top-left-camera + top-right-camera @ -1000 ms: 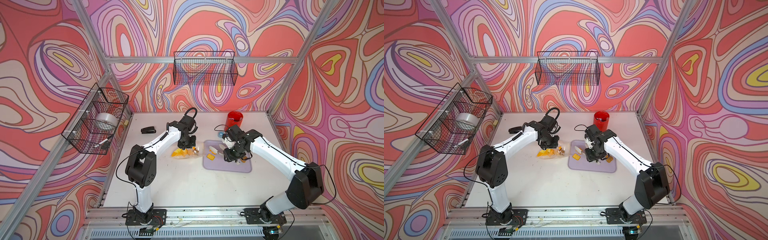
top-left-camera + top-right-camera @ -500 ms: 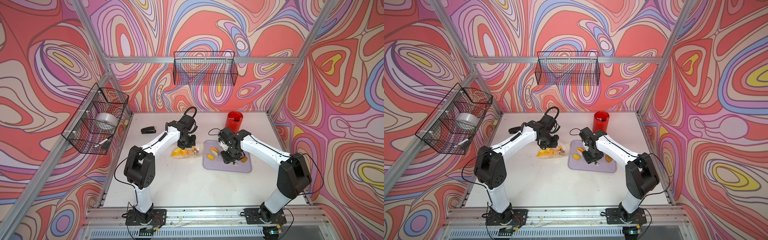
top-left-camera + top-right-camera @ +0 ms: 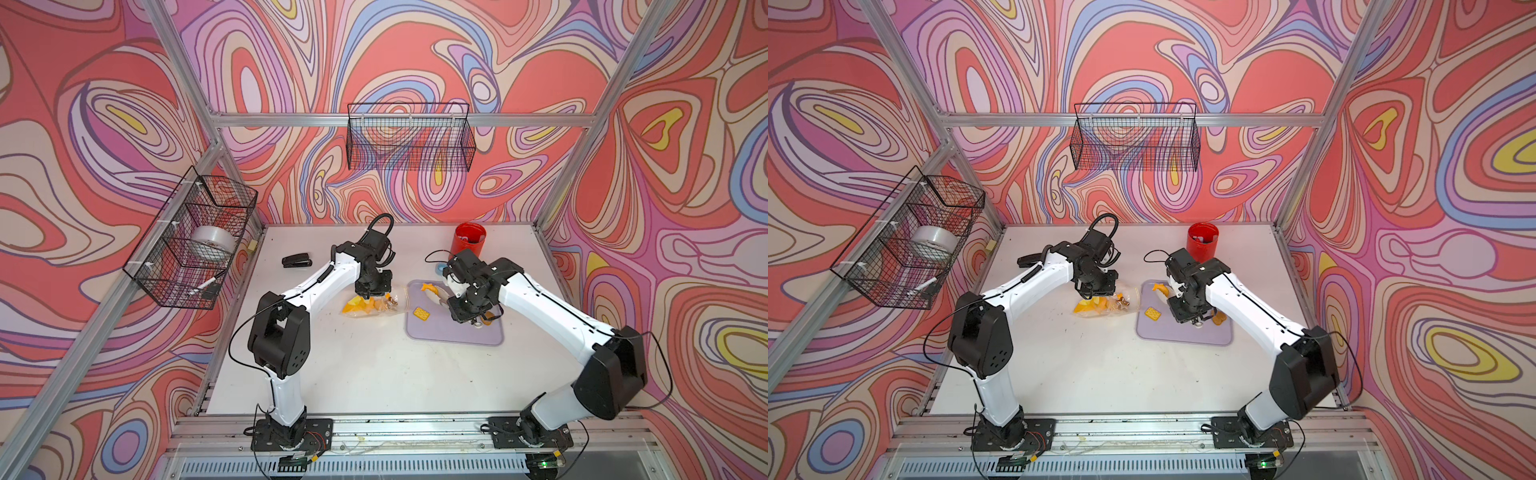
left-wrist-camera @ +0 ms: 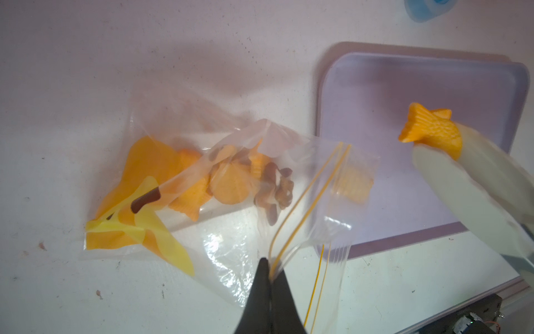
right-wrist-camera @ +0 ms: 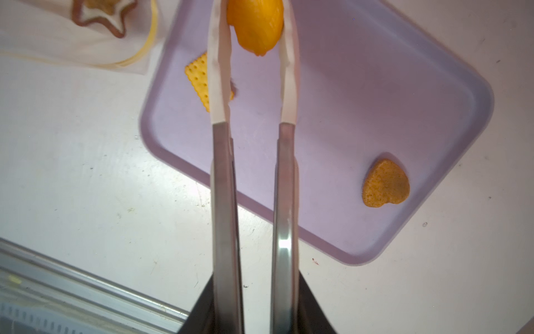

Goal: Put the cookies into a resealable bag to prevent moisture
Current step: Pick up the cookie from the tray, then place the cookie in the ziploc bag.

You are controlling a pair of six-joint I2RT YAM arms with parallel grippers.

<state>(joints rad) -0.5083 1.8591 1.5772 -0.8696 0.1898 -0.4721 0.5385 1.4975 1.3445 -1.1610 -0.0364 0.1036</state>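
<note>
The resealable bag point(image 4: 231, 231) lies on the white table left of the lavender tray point(image 4: 390, 86), with several orange and brown cookies point(image 4: 231, 185) inside. My left gripper point(image 4: 270, 277) is shut on the bag's yellow zip edge, lifting it. My right gripper point(image 5: 255, 289) is shut on metal tongs point(image 5: 224, 173), whose white tips pinch an orange fish cookie point(image 5: 255, 23) above the tray near the bag. A square cracker point(image 5: 199, 75) and a heart-shaped brown cookie point(image 5: 385, 185) lie on the tray. Both top views show the bag point(image 3: 370, 307) point(image 3: 1106, 305).
A red cup point(image 3: 468, 239) stands behind the tray and a blue tape roll point(image 3: 439, 268) lies beside it. A black stapler point(image 3: 296, 261) sits at the back left. Wire baskets hang on the left wall point(image 3: 195, 241) and back wall point(image 3: 409, 139).
The tongs' arms have drawn closer together around the orange fish cookie, and the right wrist has shifted slightly over the tray. The left arm has kept still, holding the bag.
</note>
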